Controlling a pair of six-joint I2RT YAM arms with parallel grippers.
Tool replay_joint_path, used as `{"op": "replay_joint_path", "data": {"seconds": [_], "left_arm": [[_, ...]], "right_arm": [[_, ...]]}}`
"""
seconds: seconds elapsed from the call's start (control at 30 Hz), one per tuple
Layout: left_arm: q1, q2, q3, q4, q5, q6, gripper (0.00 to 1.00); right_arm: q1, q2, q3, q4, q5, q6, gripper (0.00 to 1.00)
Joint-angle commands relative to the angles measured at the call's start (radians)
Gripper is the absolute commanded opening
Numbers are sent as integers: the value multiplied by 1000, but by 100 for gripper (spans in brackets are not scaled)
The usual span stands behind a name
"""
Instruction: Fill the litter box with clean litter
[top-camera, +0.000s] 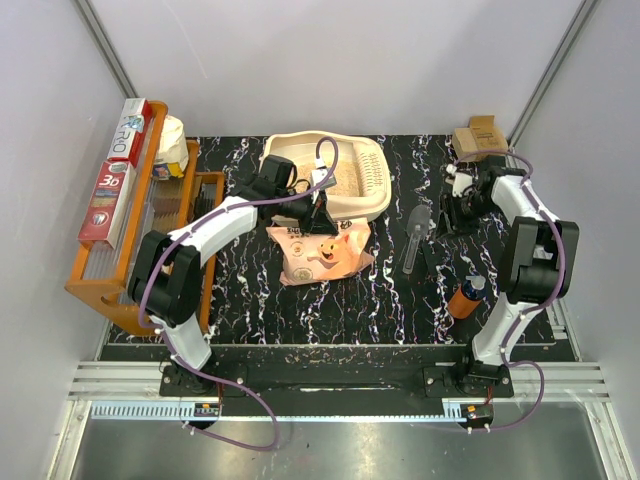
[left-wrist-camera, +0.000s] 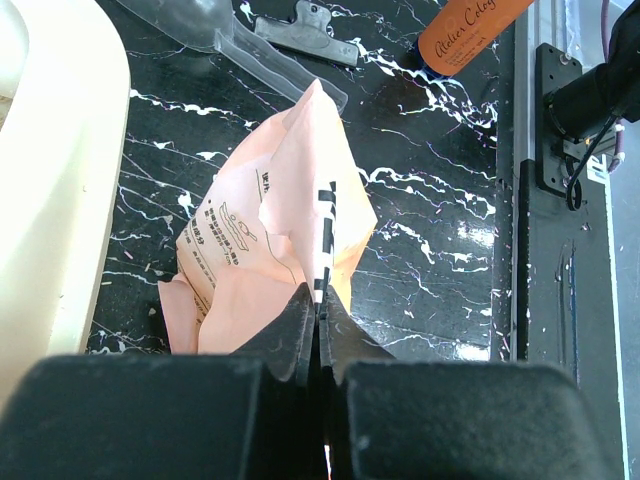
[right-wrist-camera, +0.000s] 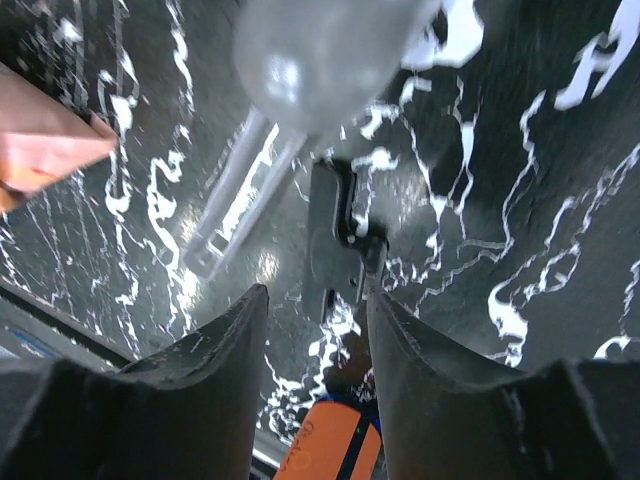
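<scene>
The cream litter box (top-camera: 378, 203) stands at the back middle of the table, and pale tan clean litter (top-camera: 350, 178) shows on its floor. Its rounded wall (left-wrist-camera: 55, 180) fills the left of the left wrist view. In front of it lies the pink printed litter bag (top-camera: 325, 255), crumpled. My left gripper (top-camera: 318, 212) is shut on the bag's top edge (left-wrist-camera: 322, 250), which stands up between the jaws. My right gripper (right-wrist-camera: 315, 300) hangs open over the table, with nothing between its fingers, just above a black clip (right-wrist-camera: 338, 235).
A clear plastic scoop (top-camera: 415, 235) lies right of the bag. An orange bottle (top-camera: 466, 297) lies at the front right. An orange wooden tray (top-camera: 100, 275) with foil boxes (top-camera: 118, 175) lines the left edge. A cardboard box (top-camera: 480, 135) sits in the back right corner.
</scene>
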Motion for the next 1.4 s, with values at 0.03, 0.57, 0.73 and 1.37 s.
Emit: {"op": "replay_joint_path", "data": {"seconds": [0.03, 0.57, 0.73, 1.37], "left_arm": [[-1, -64, -1, 52, 22, 4, 0], [-2, -58, 10, 32, 27, 7, 0], [-2, -58, 13, 15, 25, 21, 0], [-1, -50, 39, -12, 33, 28, 0]], "right_arm": [[7, -45, -45, -57, 114, -7, 50], [7, 62, -71, -46, 81, 5, 43], [7, 101, -56, -50, 61, 7, 42], [5, -149, -28, -112, -158, -224, 0]]}}
